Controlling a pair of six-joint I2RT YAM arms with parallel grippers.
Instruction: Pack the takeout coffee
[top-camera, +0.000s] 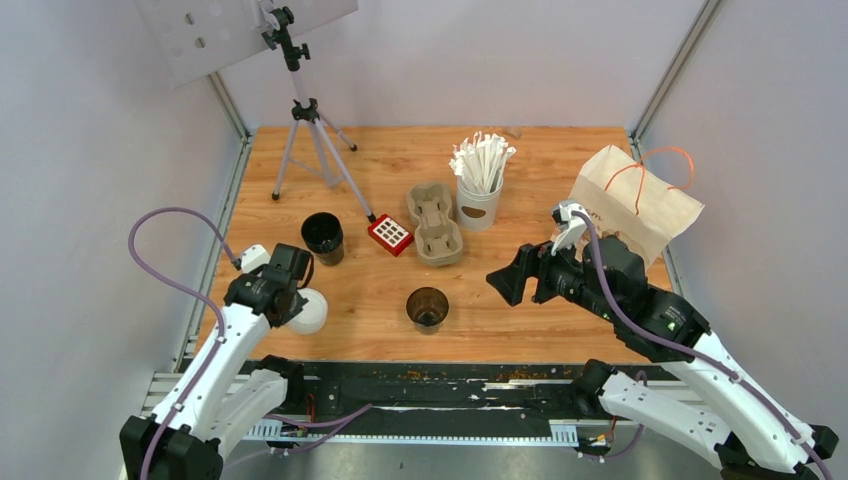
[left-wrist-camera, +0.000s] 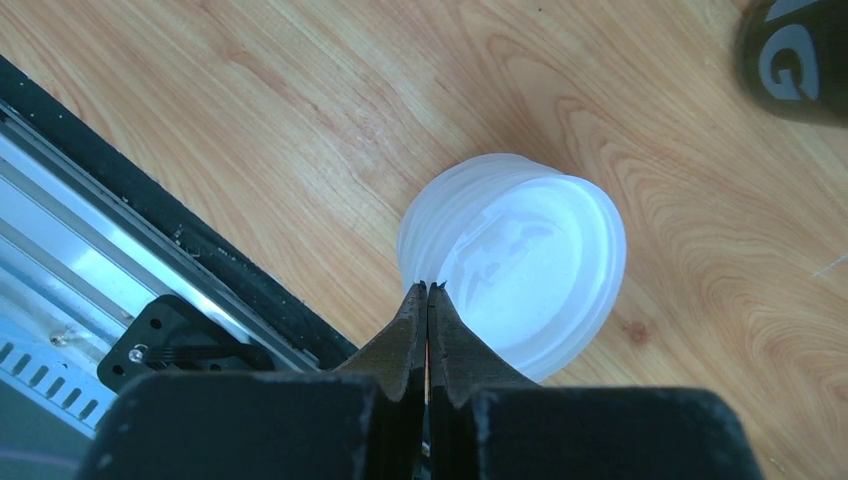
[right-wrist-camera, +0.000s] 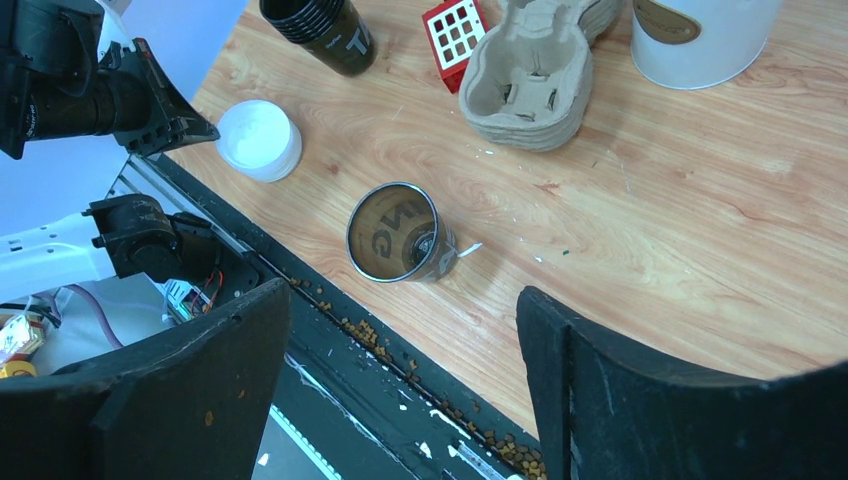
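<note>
Nearby, lid stack (left-wrist-camera: 530, 270) beside the table edge (left-wrist-camera: 215, 225).

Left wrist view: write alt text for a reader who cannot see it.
The left gripper, closed, has its tips at the near edge of a stack of white lids lying on a wooden table; whether it pinches a rim is unclear. A dark cup shows at the upper right, a metal rail at the lower left.
</note>
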